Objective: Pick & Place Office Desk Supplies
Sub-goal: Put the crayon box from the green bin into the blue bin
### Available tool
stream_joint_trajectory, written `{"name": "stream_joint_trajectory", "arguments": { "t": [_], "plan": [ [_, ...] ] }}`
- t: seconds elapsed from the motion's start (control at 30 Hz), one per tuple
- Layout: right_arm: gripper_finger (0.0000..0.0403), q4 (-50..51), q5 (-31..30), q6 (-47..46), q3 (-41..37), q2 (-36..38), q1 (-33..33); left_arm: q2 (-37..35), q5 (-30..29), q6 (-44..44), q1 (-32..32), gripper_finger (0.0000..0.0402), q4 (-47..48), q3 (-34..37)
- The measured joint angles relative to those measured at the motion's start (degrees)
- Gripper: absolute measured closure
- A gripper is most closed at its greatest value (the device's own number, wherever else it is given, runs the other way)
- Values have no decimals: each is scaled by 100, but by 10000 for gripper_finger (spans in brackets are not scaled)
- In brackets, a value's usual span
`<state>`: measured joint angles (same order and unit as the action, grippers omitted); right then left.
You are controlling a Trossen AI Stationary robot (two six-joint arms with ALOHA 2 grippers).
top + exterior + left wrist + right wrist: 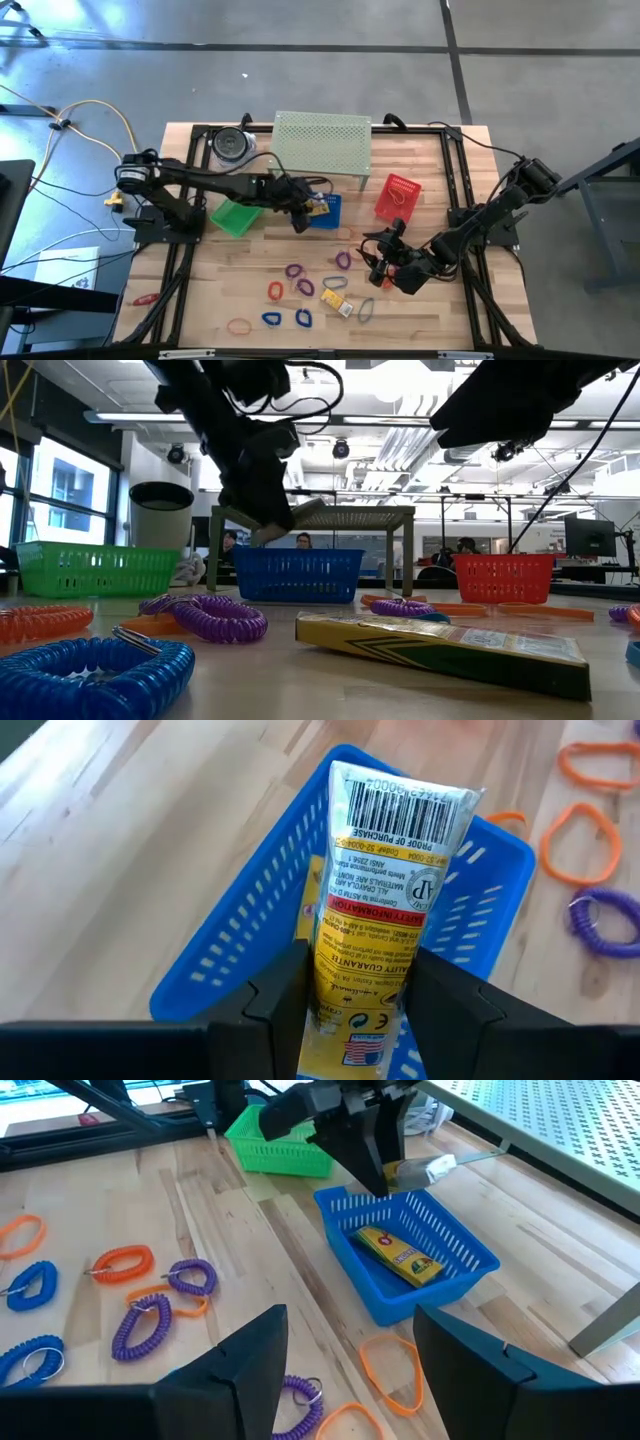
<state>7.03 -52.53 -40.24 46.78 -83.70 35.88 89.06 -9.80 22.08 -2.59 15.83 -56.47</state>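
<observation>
The left gripper [355,995] is clamped on a yellow crayon pack [385,900], held above the blue basket [240,950]. The pack sits between the two fingers [275,1000] and projects forward from them, its long axis running straight out along the gripper's reach, with the barcoded, crimped end farthest from the wrist. In the low view the gripper hangs just over the basket rim, the pack's free end tilted outward.

One more yellow pack [400,1258] already lies inside the blue basket, directly beneath the left gripper, lying lengthwise along the basket floor.

The right gripper [392,262] hovers over the table with its fingers half open and nothing between them, well apart from the left gripper.

Count of baskets: three, namely one blue, one green [235,216] just behind the left gripper, and one red [398,196] beyond the right gripper. A pale perforated shelf [322,142] stands behind them.

Loose items on the table [200,290] near the right gripper: one yellow pack, and a scatter of coil loops in purple [294,270], blue [271,319] and orange [275,290]. An exact count of loops cannot be given; several overlap.
</observation>
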Motion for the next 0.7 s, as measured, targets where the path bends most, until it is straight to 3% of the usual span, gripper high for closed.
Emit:
{"name": "stream_joint_trajectory", "arguments": {
  "t": [0.37,0.7],
  "plan": [
    [196,-42,-2,1,0,0,0,-18,-4,-1289,261,259,-204,0],
    [196,-39,-2,3,0,0,0,-18,-534,-1350,350,259,-270,0]
  ]
}}
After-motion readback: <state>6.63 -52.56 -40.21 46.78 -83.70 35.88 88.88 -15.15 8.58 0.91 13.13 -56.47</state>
